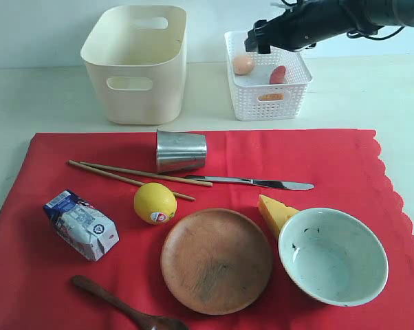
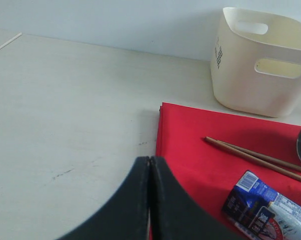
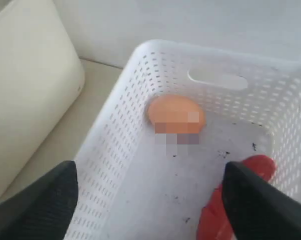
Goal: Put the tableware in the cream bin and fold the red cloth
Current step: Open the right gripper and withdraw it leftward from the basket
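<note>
The red cloth (image 1: 49, 158) lies flat on the table. On it are the steel tumbler (image 1: 181, 150) on its side, chopsticks (image 1: 138, 175), knife (image 1: 252, 183), wooden plate (image 1: 216, 260), pale bowl (image 1: 333, 256) and dark spoon (image 1: 124, 307). The cream bin (image 1: 135, 65) stands behind the cloth; nothing shows in the part of its inside that I can see. My right gripper (image 1: 256, 42) hangs open over the white basket, nothing between its fingers (image 3: 150, 170). My left gripper (image 2: 149, 160) is shut and empty, well above the table, out of the exterior view.
The white lattice basket (image 1: 267, 75) at the back right holds an egg (image 1: 243, 64) and a red sausage (image 1: 278, 74). A lemon (image 1: 155, 203), a cheese wedge (image 1: 274, 212) and a milk carton (image 1: 81, 224) lie on the cloth among the tableware.
</note>
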Controlling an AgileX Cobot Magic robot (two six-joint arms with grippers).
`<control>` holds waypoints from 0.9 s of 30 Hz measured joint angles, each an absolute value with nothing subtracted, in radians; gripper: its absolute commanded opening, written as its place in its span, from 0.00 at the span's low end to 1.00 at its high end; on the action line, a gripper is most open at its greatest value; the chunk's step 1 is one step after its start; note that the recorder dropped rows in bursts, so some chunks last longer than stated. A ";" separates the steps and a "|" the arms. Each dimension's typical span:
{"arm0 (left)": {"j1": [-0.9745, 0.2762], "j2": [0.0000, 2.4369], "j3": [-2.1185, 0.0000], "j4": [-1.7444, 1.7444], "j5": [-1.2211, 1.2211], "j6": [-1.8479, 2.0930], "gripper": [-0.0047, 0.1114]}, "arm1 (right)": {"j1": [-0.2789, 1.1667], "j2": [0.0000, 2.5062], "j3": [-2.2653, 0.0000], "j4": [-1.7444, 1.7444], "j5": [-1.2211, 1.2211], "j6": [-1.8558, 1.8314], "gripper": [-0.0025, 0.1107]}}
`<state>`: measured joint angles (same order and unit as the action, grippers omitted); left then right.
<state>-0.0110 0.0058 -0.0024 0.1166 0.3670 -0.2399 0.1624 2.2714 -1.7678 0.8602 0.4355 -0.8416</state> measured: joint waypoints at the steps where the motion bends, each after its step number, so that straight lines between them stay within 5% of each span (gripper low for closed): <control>1: -0.011 0.006 -0.002 0.117 0.367 -0.240 0.04 | 0.162 2.265 -1.768 0.860 0.452 -0.842 0.69; 9: -0.011 0.006 -0.002 0.117 0.367 -0.240 0.04 | 0.185 2.256 -1.768 0.862 0.683 -0.705 0.69; 27: -0.011 0.006 -0.002 0.117 0.367 -0.240 0.04 | 0.287 2.268 -1.768 0.861 0.711 -0.516 0.69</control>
